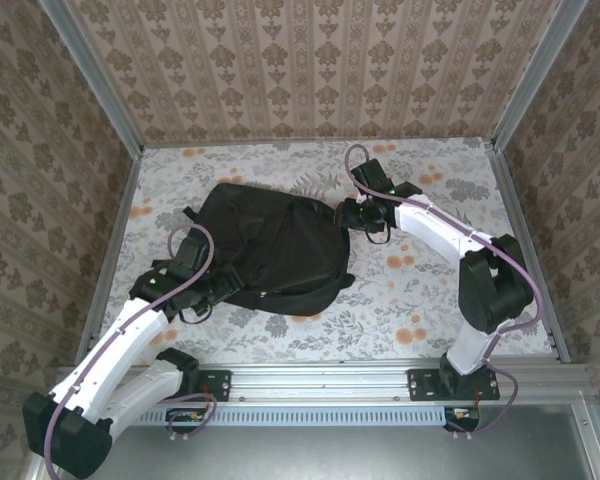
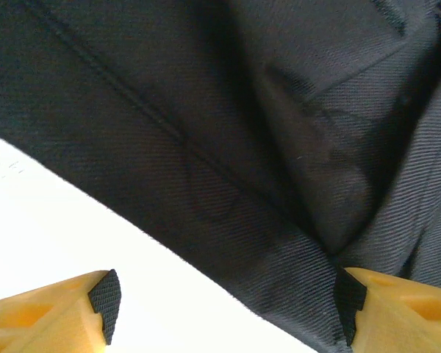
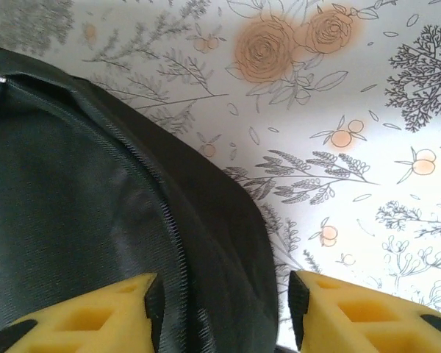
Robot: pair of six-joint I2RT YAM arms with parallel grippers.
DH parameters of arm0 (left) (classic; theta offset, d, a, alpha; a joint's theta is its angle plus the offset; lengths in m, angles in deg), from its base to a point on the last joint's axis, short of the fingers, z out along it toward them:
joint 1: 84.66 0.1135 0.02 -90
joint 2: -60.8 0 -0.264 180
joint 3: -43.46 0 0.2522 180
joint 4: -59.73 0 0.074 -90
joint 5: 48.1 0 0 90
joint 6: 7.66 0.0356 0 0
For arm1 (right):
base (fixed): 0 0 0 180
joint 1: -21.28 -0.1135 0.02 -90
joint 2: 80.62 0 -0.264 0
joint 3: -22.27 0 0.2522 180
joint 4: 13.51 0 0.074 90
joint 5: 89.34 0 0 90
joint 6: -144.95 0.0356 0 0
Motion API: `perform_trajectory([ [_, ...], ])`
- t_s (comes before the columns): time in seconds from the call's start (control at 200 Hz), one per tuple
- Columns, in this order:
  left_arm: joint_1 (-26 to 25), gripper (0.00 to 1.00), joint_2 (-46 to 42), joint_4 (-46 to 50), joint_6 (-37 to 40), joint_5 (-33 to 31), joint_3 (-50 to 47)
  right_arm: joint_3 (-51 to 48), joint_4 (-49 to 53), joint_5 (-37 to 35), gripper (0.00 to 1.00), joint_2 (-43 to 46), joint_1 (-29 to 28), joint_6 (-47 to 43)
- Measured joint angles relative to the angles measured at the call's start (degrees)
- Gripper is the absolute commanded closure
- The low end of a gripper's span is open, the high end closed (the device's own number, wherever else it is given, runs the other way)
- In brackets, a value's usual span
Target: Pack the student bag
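Bag [image 1: 275, 250] is lying flat on table [image 1: 430, 300]. Left gripper [image 2: 228, 301] is hovering at its edge, jaws apart. Right gripper [image 3: 225, 301] is straddling its rim, jaws apart.

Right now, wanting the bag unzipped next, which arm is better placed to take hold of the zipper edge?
Right, probably. The right gripper straddles the zipper along the student bag rim; the left gripper sits open at plain fabric.

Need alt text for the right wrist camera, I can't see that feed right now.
The right gripper, jaws open, straddles the zippered edge of the black student bag, which covers the left of the picture. A white tablecloth printed with orange flowers and grey leaves shows to the right.
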Motion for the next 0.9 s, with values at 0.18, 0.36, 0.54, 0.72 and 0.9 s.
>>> perform_trajectory([
  [0.18,0.55,0.26,-0.92,-1.27,1.01,0.35,0.00,0.04,0.55,-0.72,0.54,8.02,-4.74,-0.76],
  [0.36,4.46,0.25,-3.54,0.42,1.70,-0.70,0.59,0.00,-1.09,0.59,0.55,14.60,-13.86,-3.93],
  [0.54,9.53,0.21,-4.66,2.51,2.80,-1.31,2.25,-3.43,-7.28,0.96,0.53,15.41,-23.08,-14.53],
  [0.72,13.75,0.20,-3.78,4.85,4.31,-1.29,4.83,-14.27,-16.02,0.35,0.48,16.96,-34.53,-38.34],
  [0.9,15.39,0.20,-3.80,5.77,5.40,-0.96,6.05,-15.76,-21.51,-0.96,0.45,15.43,-40.61,-56.68],
])
